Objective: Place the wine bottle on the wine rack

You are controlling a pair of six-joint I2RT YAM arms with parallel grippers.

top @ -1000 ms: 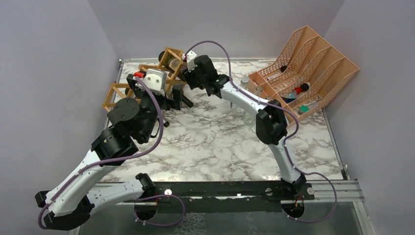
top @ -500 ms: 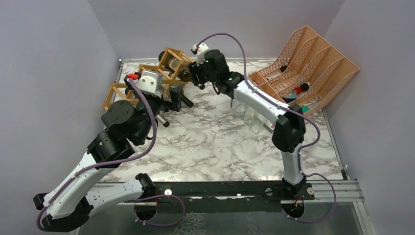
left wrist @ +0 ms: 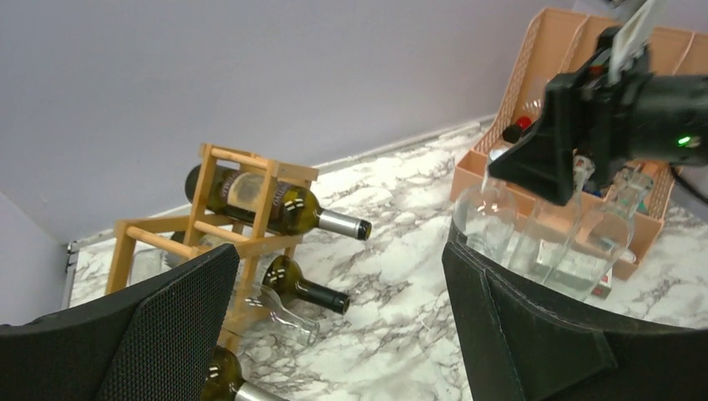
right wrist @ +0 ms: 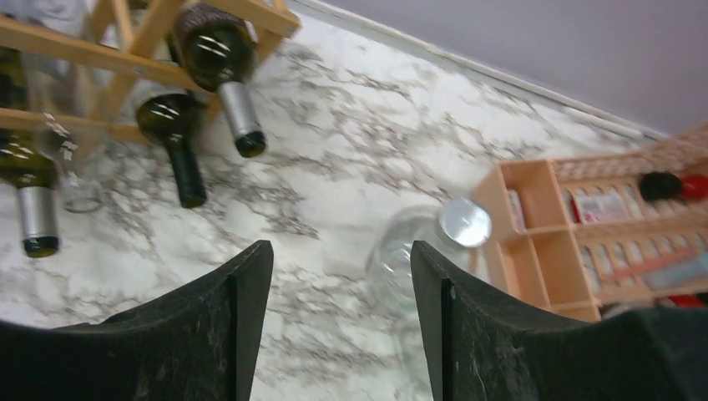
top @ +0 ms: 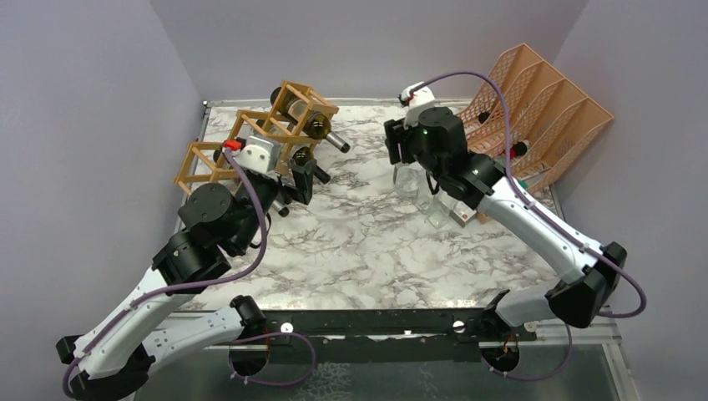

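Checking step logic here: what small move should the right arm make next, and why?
Probably keep drawing the right gripper back to the right, away from the wine rack: its jaws stand open and empty, and green bottles already lie in the wine rack.

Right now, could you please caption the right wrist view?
Open right gripper above a clear glass bottle; dark green wine bottles in the tan wooden wine rack.

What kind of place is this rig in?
Probably a lab test cell: plain lilac walls box in a marble-pattern table, with staged props, a wine rack and an orange file organiser.
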